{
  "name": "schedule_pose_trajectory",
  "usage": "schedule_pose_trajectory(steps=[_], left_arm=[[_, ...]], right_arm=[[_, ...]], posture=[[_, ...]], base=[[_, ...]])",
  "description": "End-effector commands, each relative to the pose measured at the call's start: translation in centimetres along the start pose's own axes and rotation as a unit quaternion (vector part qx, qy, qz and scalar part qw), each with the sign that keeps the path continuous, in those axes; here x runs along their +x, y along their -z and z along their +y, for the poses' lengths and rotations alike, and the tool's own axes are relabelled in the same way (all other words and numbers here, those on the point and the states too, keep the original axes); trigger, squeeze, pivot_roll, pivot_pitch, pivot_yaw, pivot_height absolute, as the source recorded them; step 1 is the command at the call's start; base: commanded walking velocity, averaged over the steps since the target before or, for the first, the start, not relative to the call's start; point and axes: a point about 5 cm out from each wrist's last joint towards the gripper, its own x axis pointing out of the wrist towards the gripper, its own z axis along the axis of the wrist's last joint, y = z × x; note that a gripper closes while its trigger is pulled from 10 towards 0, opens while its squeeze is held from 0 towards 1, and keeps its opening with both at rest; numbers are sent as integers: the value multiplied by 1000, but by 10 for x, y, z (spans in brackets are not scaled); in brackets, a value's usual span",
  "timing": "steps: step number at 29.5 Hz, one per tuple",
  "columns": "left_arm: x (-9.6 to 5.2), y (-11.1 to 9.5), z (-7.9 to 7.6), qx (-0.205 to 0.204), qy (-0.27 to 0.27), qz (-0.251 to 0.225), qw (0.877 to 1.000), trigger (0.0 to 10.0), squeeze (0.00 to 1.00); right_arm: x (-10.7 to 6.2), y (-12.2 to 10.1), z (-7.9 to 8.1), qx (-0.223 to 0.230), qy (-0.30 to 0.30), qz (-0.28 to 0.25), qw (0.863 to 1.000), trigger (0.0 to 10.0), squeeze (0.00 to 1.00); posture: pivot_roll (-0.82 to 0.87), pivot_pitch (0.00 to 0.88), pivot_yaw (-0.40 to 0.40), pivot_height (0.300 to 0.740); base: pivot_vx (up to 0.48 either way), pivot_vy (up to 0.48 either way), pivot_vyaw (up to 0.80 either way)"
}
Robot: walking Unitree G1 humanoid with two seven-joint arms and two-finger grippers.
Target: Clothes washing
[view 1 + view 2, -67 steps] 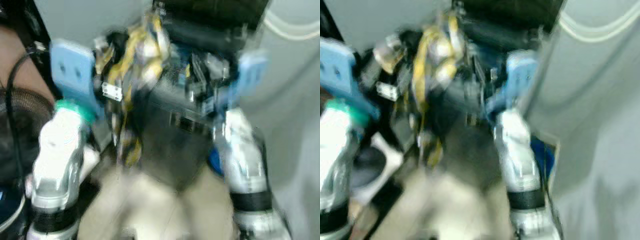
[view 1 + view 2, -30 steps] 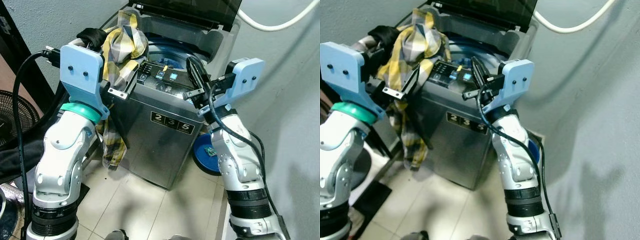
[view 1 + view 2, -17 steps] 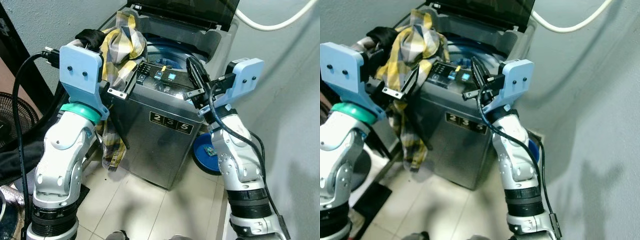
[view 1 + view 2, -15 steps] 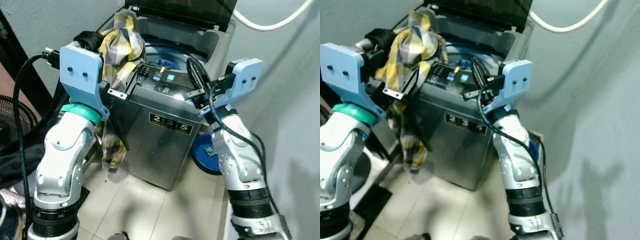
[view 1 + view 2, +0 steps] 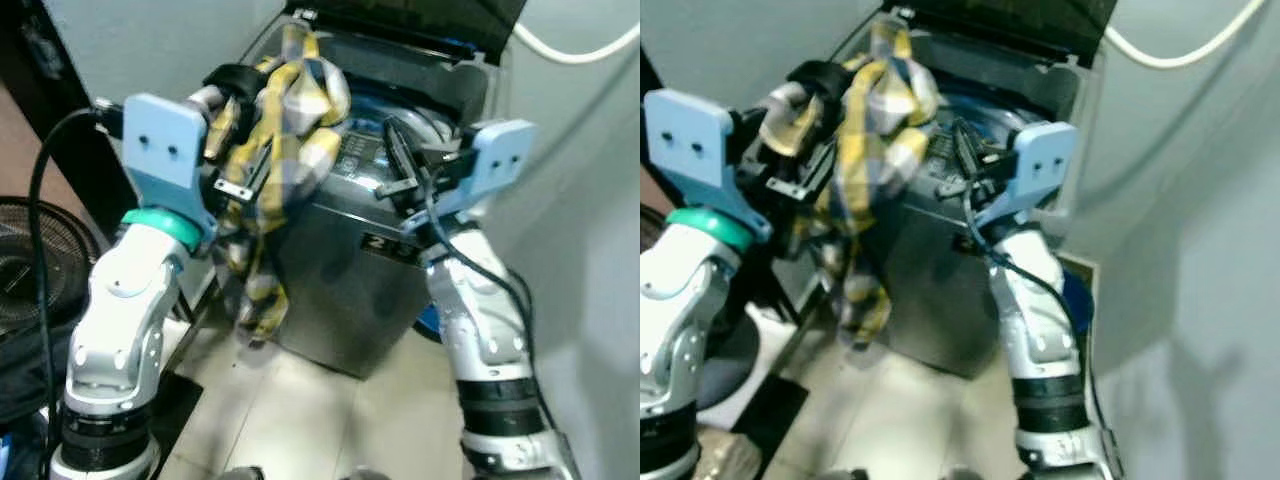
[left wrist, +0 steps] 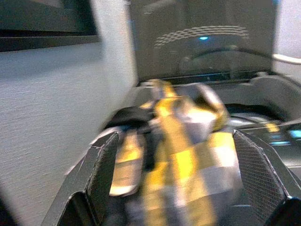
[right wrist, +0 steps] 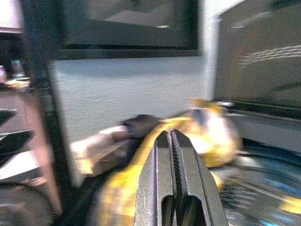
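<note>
Hanging over the left edge of a washing machine, behind the open, empty left pincer [image 5: 238, 180], is a yellow, grey and white plaid shirt [image 5: 283, 150], bunched together with a dark garment [image 5: 228, 77] near the top of the bundle. The shirt's upper part lies at the front left corner of the grey top-loading washing machine [image 5: 350, 290], and its tail [image 5: 262, 300] dangles down the machine's left front side toward the tiled floor [image 5: 300, 420]. In the left wrist view the two black fingers [image 6: 101, 179] stand wide apart in front of the cloth [image 6: 183, 160], which shows through the gap between them; they do not hold it. The machine's dark lid [image 5: 410, 15] is tipped up at the back, leaving the tub opening [image 5: 420, 100] uncovered, and a control panel [image 5: 360, 160] with small blue lights sits along the front edge. The right pincer [image 5: 392, 160] is held over the front right part of the machine's top, near that panel; in the right wrist view its fingers [image 7: 162, 179] are pressed together with nothing between them, pointing toward the shirt. A white hose [image 5: 580, 50] curves along the wall behind the machine, and a black fan [image 5: 30, 260] stands on the floor at the robot's left.
</note>
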Motion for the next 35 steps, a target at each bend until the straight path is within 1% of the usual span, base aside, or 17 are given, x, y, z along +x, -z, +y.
schedule_pose_trajectory(steps=[1,9,27,35], left_arm=[[-1,2,-3,-4,4,6,1000,10000,0],[0,3,-2,-5,3,9,1000,10000,0],[0,5,-2,-5,3,13,1000,10000,0],[0,7,-2,-6,3,17,1000,10000,0]], right_arm=[[-3,2,-5,-2,8,7,1000,10000,0],[-3,1,-5,-7,9,6,1000,10000,0],[-4,3,-6,-4,9,13,1000,10000,0],[-4,4,-6,1,11,16,1000,10000,0]], posture=[[61,0,3,728],[60,3,5,728],[58,4,6,728],[58,5,5,728]], base=[[0,480,0],[0,375,0],[0,0,0],[0,0,-697]])
